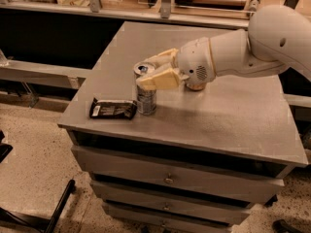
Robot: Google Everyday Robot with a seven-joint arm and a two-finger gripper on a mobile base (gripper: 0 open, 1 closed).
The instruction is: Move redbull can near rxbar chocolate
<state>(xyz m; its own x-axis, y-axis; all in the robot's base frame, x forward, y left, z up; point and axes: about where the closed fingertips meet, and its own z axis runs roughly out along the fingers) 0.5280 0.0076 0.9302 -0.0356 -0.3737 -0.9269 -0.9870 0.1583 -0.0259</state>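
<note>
Slim silver-grey redbull can (146, 97) stands upright near the front-left edge of a grey surface (228, 120), just right of the rxbar chocolate (112, 109), almost touching. Bar lies flat, dark wrapper w/ white label patch at left end; no text readable. Pincer (144, 73) sits at the can's top; can't tell if clamped. White arm (243, 50) hides most of a tan can (196, 87) behind.

Warm, dim indoor light from overhead; table (228, 120) showed a dull sheen. Pale gripper (147, 73), at the top of the redbull can (146, 101), was brightest lit; recess beneath the tabletop lay in deep shadow
</note>
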